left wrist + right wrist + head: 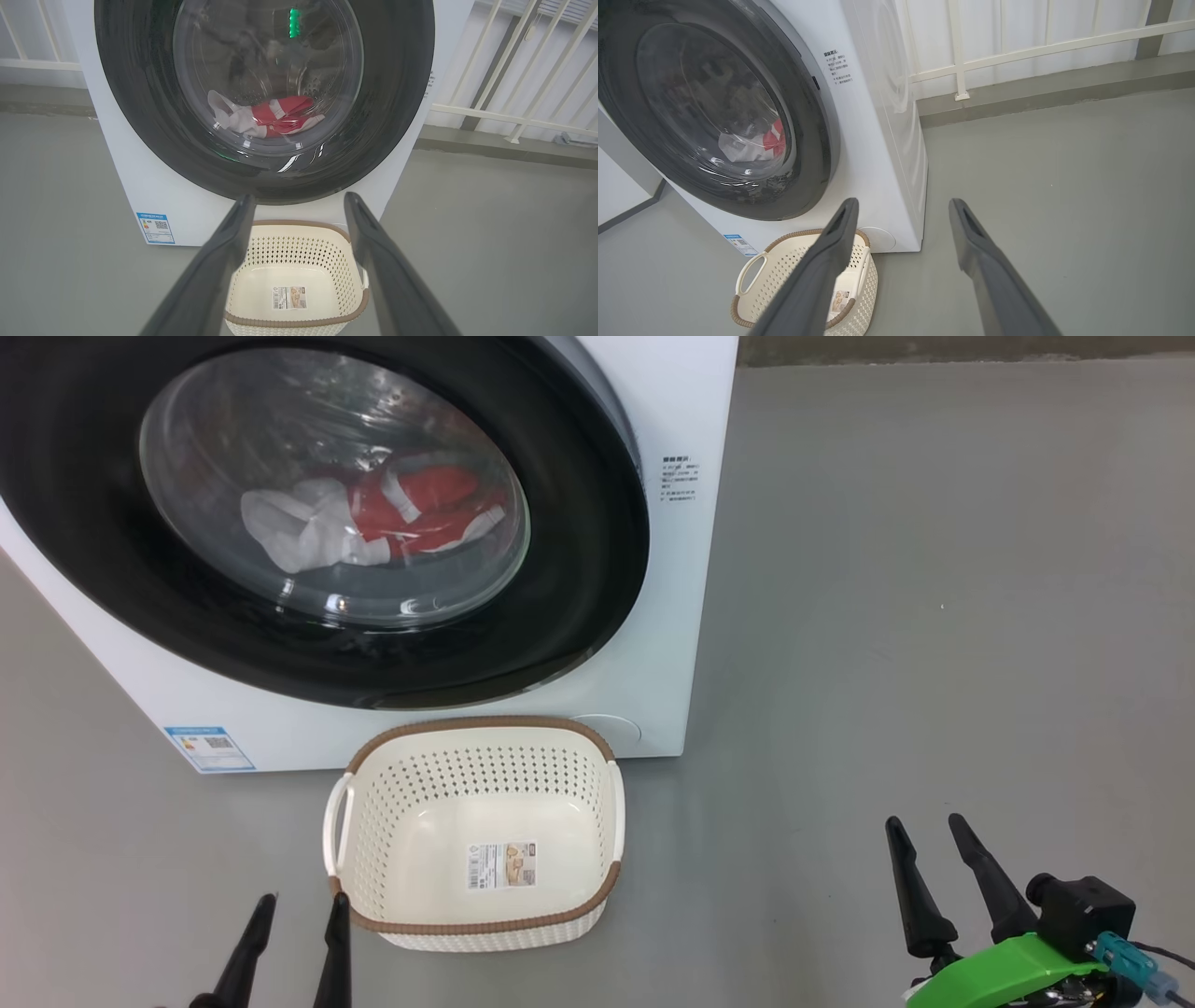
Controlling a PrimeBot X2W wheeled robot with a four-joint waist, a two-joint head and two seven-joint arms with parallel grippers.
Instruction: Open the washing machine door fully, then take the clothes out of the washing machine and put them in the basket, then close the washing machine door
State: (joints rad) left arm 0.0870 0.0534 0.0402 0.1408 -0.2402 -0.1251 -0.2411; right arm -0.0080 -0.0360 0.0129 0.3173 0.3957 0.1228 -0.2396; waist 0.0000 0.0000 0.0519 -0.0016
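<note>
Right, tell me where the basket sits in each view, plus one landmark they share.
Head view: basket bottom centre, before the washing machine.
Left wrist view: bottom centre, between the fingers of the left gripper.
Right wrist view: lower left, partly behind one finger of the right gripper.
Shared landmark: blue label sticker, up-left of the basket.

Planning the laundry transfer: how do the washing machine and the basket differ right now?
The washing machine is big and boxy; the basket is small and low. The washing machine holds the red-and-white clothes; the basket shows only a paper label on its bottom. The washing machine is shut by its black-rimmed door; the basket is open-topped. Both are whitish and stand on the grey floor.
</note>
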